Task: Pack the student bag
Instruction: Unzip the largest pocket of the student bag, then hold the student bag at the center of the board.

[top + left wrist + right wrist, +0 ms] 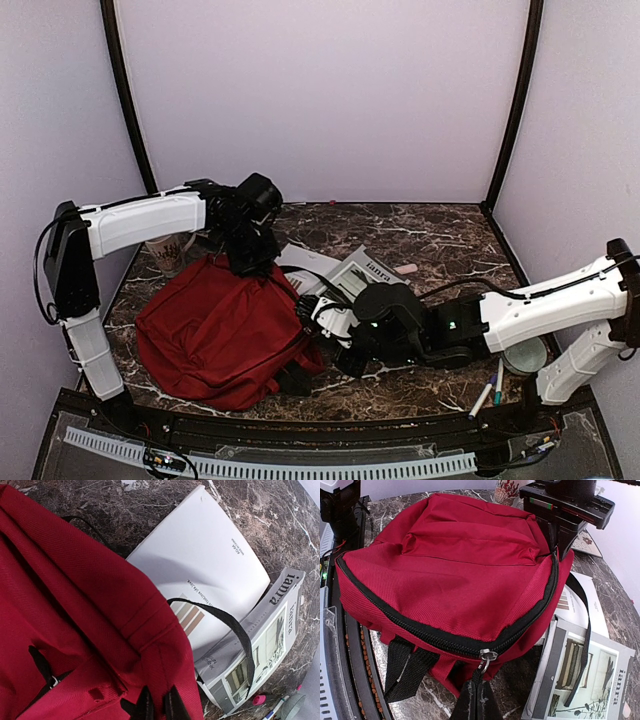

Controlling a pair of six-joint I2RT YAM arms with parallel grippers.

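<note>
The student bag lies slumped on the bench in the lower left of the top view, partly overlapping a magazine. It is soft woven cloth and looks light and nearly empty, so it will likely sag and slide rather than keep its shape. The firm holds are the seams and the zipper pull. The left claw is almost closed, pinching a fold at the bag's top edge. The right claw is fully closed on the pull's tab.
</note>
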